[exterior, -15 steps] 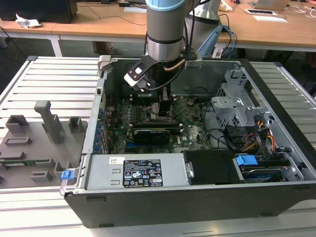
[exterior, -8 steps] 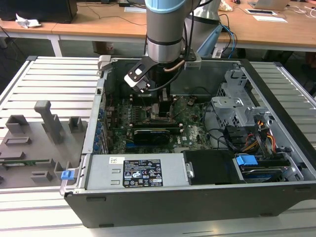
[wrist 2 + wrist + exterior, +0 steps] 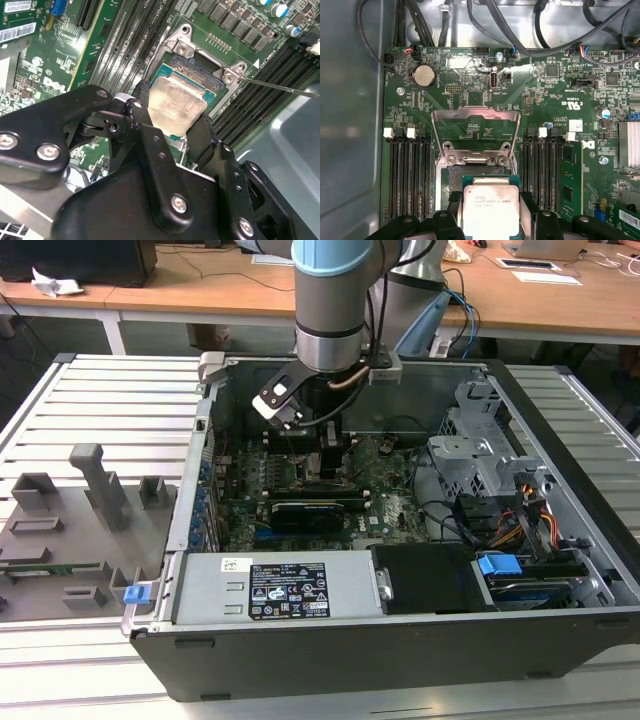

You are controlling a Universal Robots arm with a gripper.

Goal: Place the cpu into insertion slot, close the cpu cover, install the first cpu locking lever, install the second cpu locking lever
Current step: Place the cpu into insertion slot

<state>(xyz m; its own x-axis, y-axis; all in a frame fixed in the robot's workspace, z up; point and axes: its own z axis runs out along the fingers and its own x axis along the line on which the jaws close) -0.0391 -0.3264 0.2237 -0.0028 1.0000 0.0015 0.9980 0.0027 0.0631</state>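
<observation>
Clamped tight with the gripper (image 3: 490,216) on two opposite edges of the cpu (image 3: 487,207), metal top up, low over the near side of the insertion slot (image 3: 470,172). Just beyond, swung open, the cpu cover (image 3: 475,125); close on either flank, rows of memory slots (image 3: 407,175) on green motherboard (image 3: 470,95). Farther out, grey case wall (image 3: 350,125) to one side, cables (image 3: 412,20) past the board's far edge.

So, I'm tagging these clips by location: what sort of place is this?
Probably a robotics lab or test workshop: a robot arm reaches into an open computer case on a slotted metal workbench, with office desks behind.
</observation>
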